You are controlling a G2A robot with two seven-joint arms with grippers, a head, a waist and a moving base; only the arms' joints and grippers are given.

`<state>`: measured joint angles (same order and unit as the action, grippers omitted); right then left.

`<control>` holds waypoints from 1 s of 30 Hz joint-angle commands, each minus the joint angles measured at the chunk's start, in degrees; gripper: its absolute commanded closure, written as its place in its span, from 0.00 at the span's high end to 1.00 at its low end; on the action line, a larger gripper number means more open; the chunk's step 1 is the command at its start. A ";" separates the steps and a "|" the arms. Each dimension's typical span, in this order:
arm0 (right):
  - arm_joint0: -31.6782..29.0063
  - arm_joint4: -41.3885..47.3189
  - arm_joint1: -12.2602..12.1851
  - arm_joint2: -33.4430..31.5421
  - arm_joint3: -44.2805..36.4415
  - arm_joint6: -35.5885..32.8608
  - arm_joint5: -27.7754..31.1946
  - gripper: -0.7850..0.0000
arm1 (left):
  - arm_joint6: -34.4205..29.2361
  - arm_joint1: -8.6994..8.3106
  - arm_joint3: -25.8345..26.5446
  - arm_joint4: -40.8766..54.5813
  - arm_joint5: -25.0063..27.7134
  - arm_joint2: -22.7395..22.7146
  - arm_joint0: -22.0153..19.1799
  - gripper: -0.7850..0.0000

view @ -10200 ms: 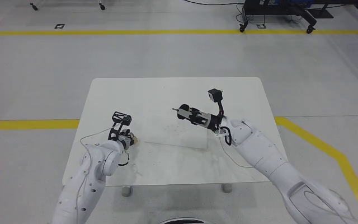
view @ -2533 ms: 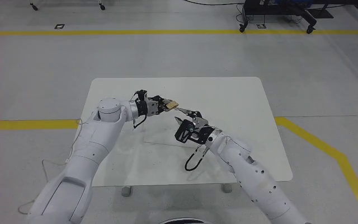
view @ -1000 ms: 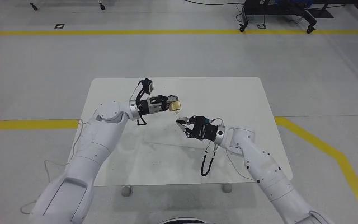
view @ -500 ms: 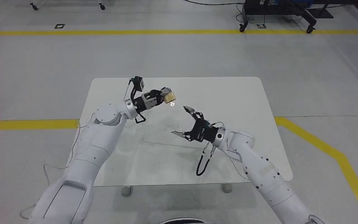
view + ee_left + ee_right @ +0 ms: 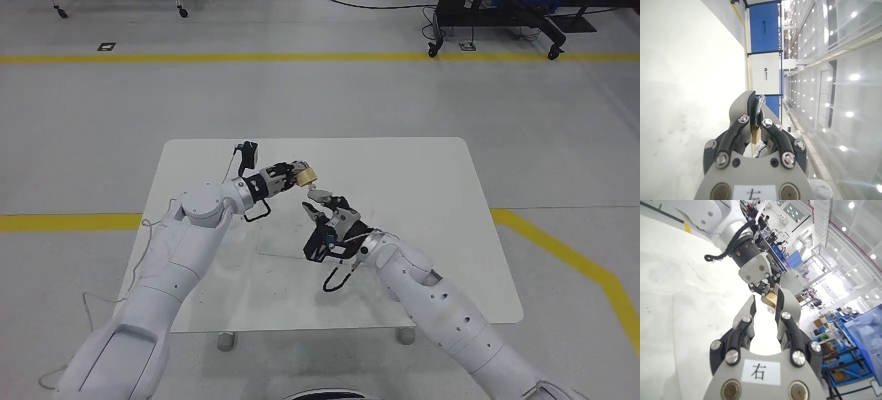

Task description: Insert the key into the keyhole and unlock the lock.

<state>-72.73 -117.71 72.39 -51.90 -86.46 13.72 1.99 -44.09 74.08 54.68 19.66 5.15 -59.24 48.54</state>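
- Tabletop first: the white table (image 5: pixel 430 170) lies well below both grippers, so a wrist has free air around it to turn.
- Nearest, the right gripper (image 5: pixel 766 296) is partly open and holds nothing, with one pad just beside the lock's end.
- Just past it, the brass padlock (image 5: pixel 771 298) hangs aloft, clamped in the left gripper (image 5: pixel 757 102). A small silver disc, probably the key (image 5: pixel 771 309), juts from its base.
- An off-centre pinch could skew the key, and a hard twist could slip the padlock loose.
- Beyond the table's far edge, the yellow floor line (image 5: pixel 300 57) is well apart.
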 commanded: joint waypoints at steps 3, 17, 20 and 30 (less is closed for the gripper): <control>0.02 -5.10 0.19 0.83 0.12 -3.21 -2.84 0.28 | 0.17 -0.23 1.88 -0.57 -1.53 -0.46 0.88 0.00; 0.92 -11.96 0.99 1.49 1.12 -10.52 -4.99 0.22 | 0.43 -0.72 5.79 -2.44 -4.28 -1.48 2.67 0.00; 1.17 -12.78 1.24 1.78 1.63 -11.43 -5.26 0.18 | 0.31 -0.77 6.16 -2.79 -4.68 -1.52 2.91 0.00; 1.78 -11.91 1.99 2.02 2.54 -12.23 -4.28 0.00 | 0.12 -0.64 6.16 -3.57 -4.78 -1.14 2.75 0.00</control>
<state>-70.95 -129.95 74.34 -49.82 -83.97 1.35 -2.51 -43.92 73.43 60.86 16.24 0.21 -60.40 51.34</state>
